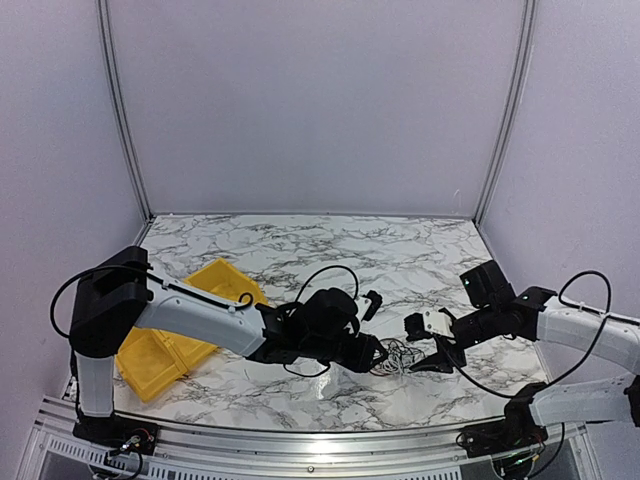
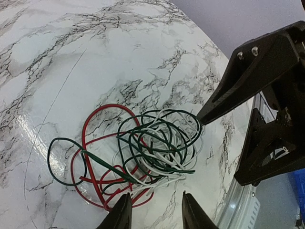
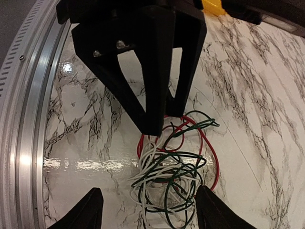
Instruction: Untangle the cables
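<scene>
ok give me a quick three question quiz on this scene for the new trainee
1. True or false: the cables lie inside the yellow bin.
2. Which colours do the cables show? A: red, green and white. B: blue and orange. C: all purple.
3. Fill the gap: the jaws of the right gripper stand ____ over the cables.

Key
1. False: they lie on the marble table, apart from the bin.
2. A
3. open
</scene>
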Available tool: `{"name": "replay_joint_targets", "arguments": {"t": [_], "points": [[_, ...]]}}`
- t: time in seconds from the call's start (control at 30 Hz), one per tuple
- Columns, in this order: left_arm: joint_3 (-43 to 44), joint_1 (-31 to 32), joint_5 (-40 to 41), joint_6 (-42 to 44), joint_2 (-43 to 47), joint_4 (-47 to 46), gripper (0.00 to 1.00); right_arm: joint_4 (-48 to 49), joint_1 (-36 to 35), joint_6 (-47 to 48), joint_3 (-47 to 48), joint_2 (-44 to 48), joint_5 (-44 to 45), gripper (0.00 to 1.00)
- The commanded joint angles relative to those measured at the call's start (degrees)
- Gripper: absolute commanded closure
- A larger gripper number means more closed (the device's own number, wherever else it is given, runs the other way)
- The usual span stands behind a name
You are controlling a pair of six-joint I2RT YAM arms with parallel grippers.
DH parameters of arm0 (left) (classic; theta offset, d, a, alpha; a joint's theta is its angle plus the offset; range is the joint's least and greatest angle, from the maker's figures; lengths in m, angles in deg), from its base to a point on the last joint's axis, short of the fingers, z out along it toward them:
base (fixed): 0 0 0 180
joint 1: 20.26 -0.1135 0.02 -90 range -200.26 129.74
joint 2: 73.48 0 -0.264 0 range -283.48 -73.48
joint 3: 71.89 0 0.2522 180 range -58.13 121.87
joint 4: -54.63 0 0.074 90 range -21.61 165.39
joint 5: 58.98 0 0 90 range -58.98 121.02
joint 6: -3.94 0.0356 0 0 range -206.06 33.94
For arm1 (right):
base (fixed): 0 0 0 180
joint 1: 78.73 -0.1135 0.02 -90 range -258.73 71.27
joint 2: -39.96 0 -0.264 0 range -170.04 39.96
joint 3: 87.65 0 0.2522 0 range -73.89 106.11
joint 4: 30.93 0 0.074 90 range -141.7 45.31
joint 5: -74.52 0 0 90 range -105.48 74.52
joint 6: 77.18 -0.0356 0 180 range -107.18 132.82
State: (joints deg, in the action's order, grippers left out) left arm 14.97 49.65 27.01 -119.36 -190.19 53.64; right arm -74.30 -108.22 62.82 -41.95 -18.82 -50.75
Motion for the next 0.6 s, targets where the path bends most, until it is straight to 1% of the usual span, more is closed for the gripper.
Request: {"name": "replay_joint_targets", "arguments": {"t": [0.0,0.13,0.23,0.3,0.43,0.5,0.57], "points": [[0.8,0.1,1.0,-1.1,-1.3,-2.0,0.62,2.7,-2.4,-0.3,0.0,-1.2,1.8,0.35],[-0.8,-0.2,3.0,-1.3,0.0,-2.1,0.62,4.5,-3.8,-2.3,0.6,-2.8,3.1,0.46],[-2.1,-1.1,3.6,-3.4,0.8,-2.4,0.62,5.0,-4.5,-3.9,1.4,-4.9,3.8,0.54],[-2.7,-2.1,3.6,-6.1,1.1,-2.8,0.62,4.9,-4.7,-4.4,1.9,-5.6,3.9,0.55],[-2.2,-3.7,1.7,-9.8,0.5,-5.0,0.62,6.7,-4.8,-5.2,1.1,-5.7,5.8,0.53],[-1.1,-3.9,0.4,-10.6,-0.1,-5.6,0.62,7.0,-4.8,-5.5,1.1,-5.9,6.6,0.55],[0.2,-4.0,-0.2,-11.0,-0.9,-5.7,0.63,7.1,-4.8,-5.6,1.1,-6.3,6.9,0.61]]}}
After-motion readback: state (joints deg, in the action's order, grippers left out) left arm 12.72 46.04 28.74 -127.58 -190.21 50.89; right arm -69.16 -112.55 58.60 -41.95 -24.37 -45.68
